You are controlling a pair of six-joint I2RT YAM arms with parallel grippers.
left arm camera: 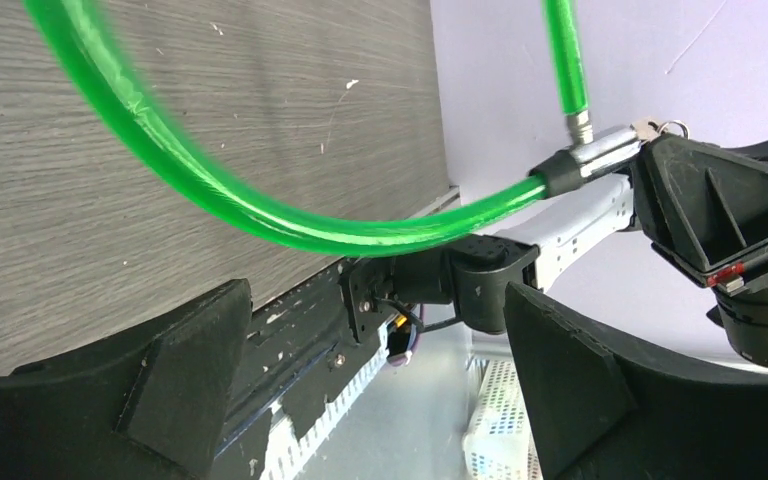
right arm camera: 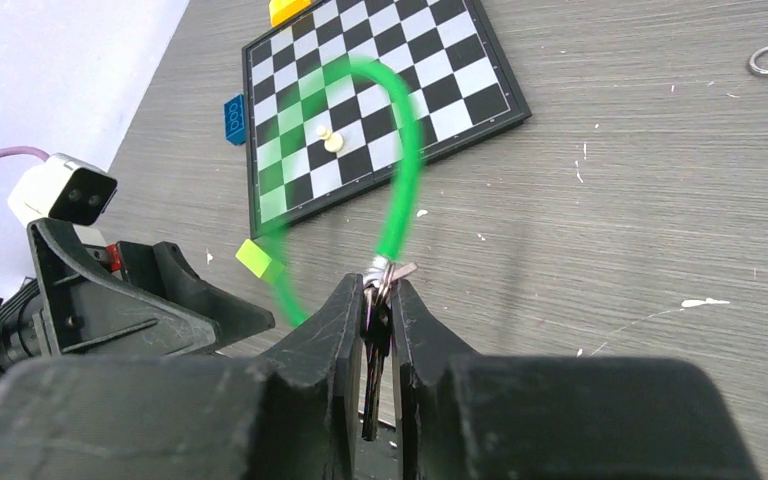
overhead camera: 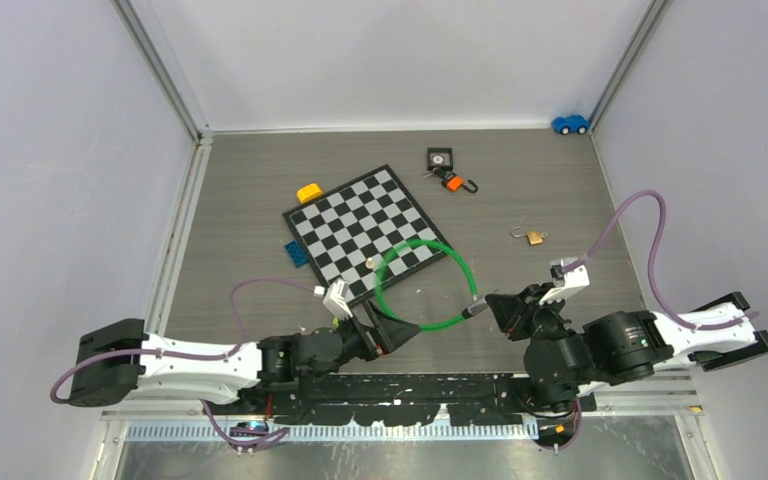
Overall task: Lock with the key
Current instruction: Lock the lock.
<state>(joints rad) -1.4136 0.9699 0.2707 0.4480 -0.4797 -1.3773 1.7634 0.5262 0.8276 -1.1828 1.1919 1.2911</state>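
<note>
Your worktop (overhead camera: 580, 200) is grey wood-grain laminate, matte and flecked with white scuffs. The black-and-white chessboard (overhead camera: 360, 230) lies flat left of centre, turned like a diamond. Over its edge facing 5 o'clock curls the cable lock (overhead camera: 422, 241), a glossy, translucent green loop, round in section and springy by the look of it. Its near arc runs just ahead of the left gripper (overhead camera: 392, 328), whose black wedge-shaped jaws stand wide with nothing between them. The right gripper (right arm camera: 378, 290) has its jaws pinched narrow on the key (right arm camera: 373, 345), dark and flat, hung on a small wire ring. The key meets the lock head (left arm camera: 600, 150), a short silver barrel with a black collar, at the loop's 4 o'clock and apparently held clear of the worktop. From overhead, barrel and key share one long axis, roughly 8 to 2 o'clock, straight out from the right jaws. From the left jaws the barrel lies toward 2 o'clock, apart. So the left arm is yours to use; I judge the coming move to be a reach for the lock head. Whether the blade is fully seated, you cannot tell.
</note>
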